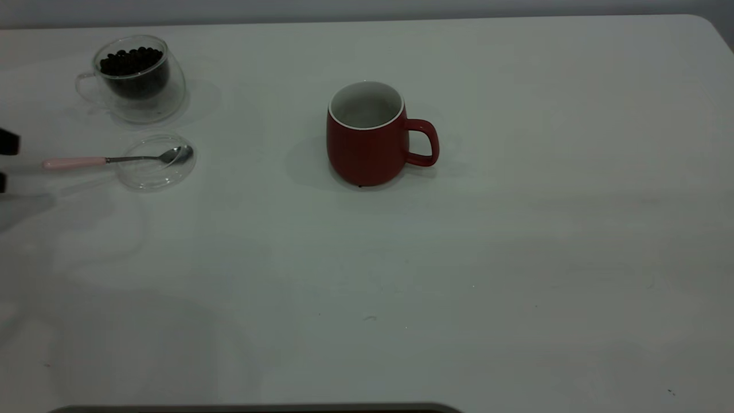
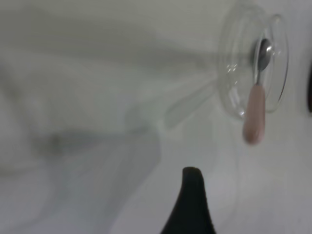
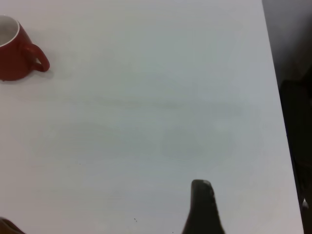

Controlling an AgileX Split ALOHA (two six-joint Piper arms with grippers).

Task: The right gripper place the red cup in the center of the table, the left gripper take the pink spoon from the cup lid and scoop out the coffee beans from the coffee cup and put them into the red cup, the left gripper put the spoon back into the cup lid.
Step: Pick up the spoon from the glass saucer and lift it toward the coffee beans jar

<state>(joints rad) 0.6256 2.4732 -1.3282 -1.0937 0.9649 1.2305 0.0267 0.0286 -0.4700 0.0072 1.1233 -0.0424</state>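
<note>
Exterior view: the red cup [image 1: 367,137] stands upright near the middle of the worktop [image 1: 516,258], handle toward the right arm's side, nothing visible inside it. Judged from that placing, the first step is complete. The right pincer [image 3: 202,207] is absent from this view; its wrist view shows one dark finger [image 3: 204,204] over bare worktop, well apart from the red cup and holding nothing. How far it is open cannot be told.

The left pincer [image 1: 6,160] shows only as black tips at the edge of the exterior view. In the left wrist view one dark finger [image 2: 192,200] is seen, nothing is gripped, and its opening cannot be told.

The pink spoon [image 1: 114,159] lies with its silver bowl resting in the cup lid [image 1: 156,162] and its pale handle overhanging the rim toward the left pincer. That lie likely serves the grasp, since the handle end is the part nearest the pincer, near but not touching.

The coffee cup [image 1: 135,77] sits just beyond the lid, away from the pincer, with coffee beans [image 1: 131,60] heaped inside. The red cup lies well apart from the left pincer, past the lid.

Judgement: the spoon pickup is the step in hand.
</note>
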